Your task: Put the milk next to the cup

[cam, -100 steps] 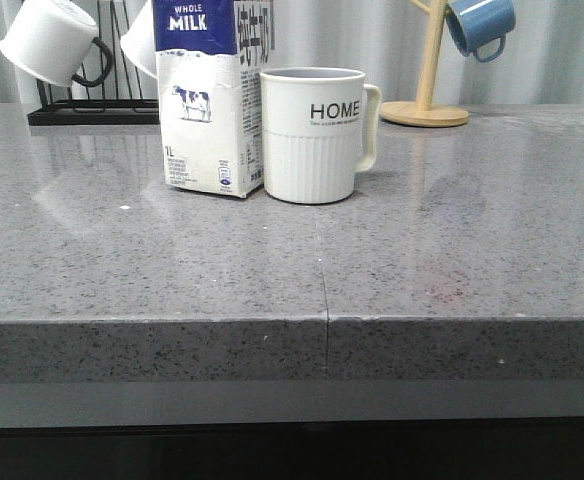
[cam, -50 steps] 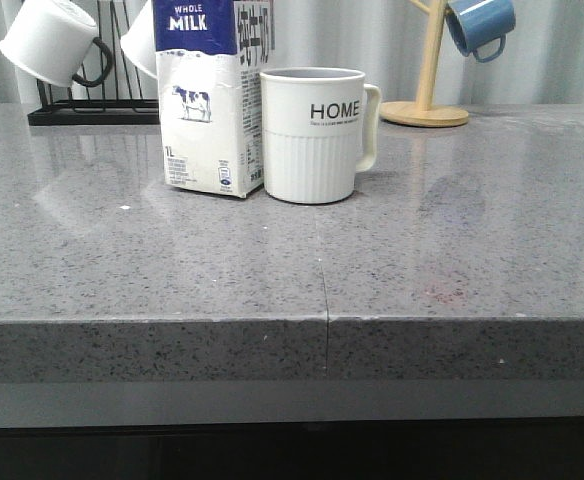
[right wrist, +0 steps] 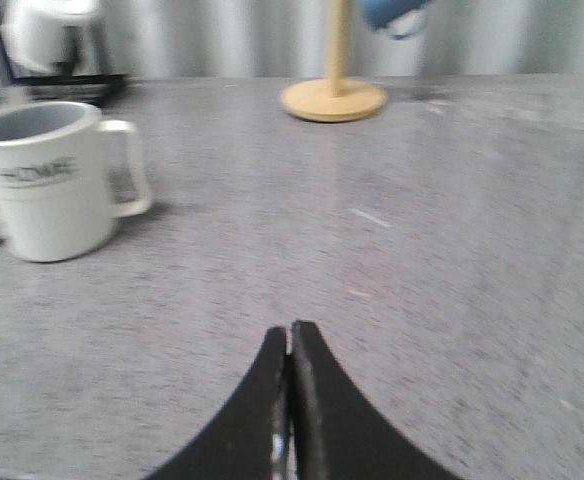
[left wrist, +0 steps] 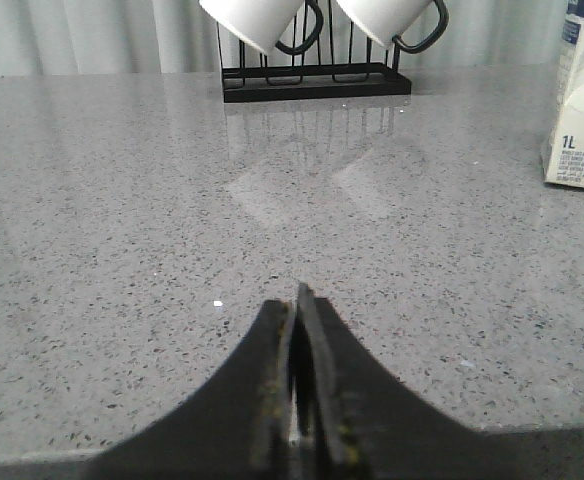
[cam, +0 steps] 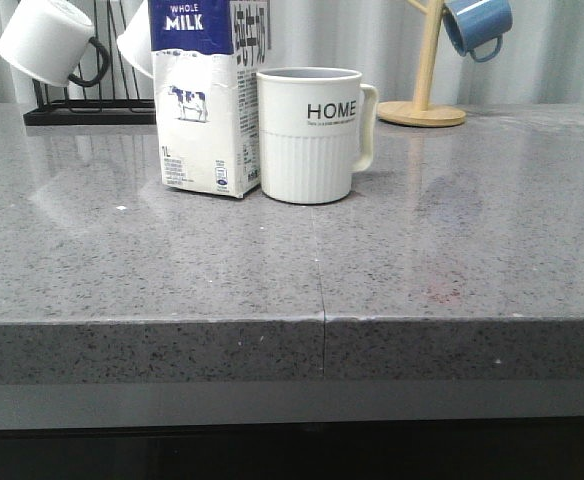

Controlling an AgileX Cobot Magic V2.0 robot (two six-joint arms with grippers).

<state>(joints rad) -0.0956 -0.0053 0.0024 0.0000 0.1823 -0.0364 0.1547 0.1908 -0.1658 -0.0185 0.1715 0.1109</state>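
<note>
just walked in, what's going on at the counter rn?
Nothing is being handled. The milk carton stands upright on the grey counter, right beside the HOME mug, on the side away from its handle; whether they touch is unclear. The left gripper and the right gripper are both shut, empty, and away from the pair. The placement looks done.

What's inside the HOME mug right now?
The cup shows only a grey inner wall near its rim in the front and right wrist views. Its bottom is hidden by its own wall, so any contents cannot be seen.
</note>
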